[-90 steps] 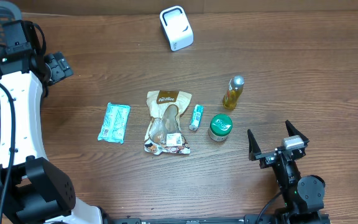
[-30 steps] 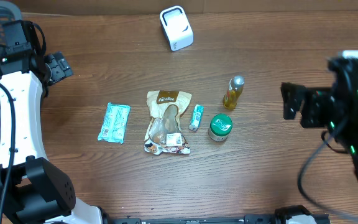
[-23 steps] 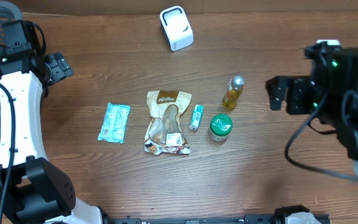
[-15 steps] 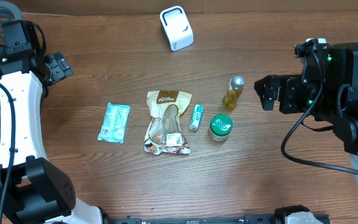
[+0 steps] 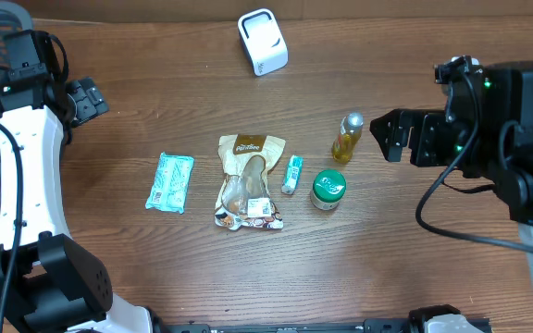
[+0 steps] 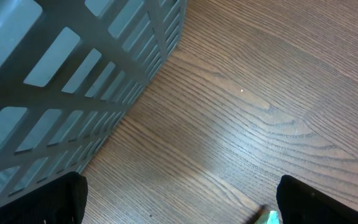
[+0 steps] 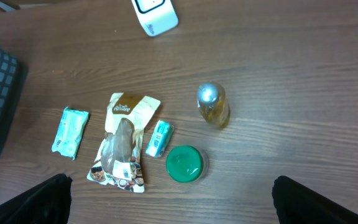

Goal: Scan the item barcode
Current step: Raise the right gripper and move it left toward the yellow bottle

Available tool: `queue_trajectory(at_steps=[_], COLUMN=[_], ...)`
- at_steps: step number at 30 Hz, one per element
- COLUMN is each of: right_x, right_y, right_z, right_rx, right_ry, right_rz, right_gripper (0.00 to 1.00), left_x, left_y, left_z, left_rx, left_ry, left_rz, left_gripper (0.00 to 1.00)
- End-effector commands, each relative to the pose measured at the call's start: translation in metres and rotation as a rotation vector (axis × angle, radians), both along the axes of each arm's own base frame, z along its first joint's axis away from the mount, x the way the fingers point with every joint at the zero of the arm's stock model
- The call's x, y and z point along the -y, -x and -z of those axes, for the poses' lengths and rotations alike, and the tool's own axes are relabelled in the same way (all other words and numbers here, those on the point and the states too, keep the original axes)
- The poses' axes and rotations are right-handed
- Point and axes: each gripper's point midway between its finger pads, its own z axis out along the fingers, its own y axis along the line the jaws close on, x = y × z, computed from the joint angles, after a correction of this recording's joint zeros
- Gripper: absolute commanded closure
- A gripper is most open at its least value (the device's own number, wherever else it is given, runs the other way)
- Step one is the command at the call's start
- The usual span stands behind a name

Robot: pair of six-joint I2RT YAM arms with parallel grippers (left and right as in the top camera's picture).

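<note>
black right hand [image 5: 384, 136] hangs wide open, gripping nothing.

Mock shop checkout on lab bench: wood table [image 5: 202, 277], white scanner [image 5: 263, 42], plastic basket [image 6: 98, 34], snack pouch [image 5: 250, 180]

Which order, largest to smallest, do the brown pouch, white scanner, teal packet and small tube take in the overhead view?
1. brown pouch
2. white scanner and teal packet: they look about alike, so they are left unranked
3. small tube
</note>
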Motion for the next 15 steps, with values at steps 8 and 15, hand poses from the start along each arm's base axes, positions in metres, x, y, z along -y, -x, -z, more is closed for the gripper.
queue_trajectory(at_steps=[8, 15], right_x=[-0.004, -0.005], right_y=[-0.015, -0.021], right_z=[0.019, 0.031], right_rx=[-0.095, -0.146], right_ry=[-0.012, -0.012], right_rz=[0.022, 0.034], right_gripper=[0.0, 0.0], left_x=[-0.007, -0.007], left_y=[-0.001, -0.001], left_z=[-0.011, -0.011], left_rx=[0.023, 0.023], left_ry=[-0.024, -0.024], left_rz=[-0.005, -0.006], left_gripper=[0.0, 0.0])
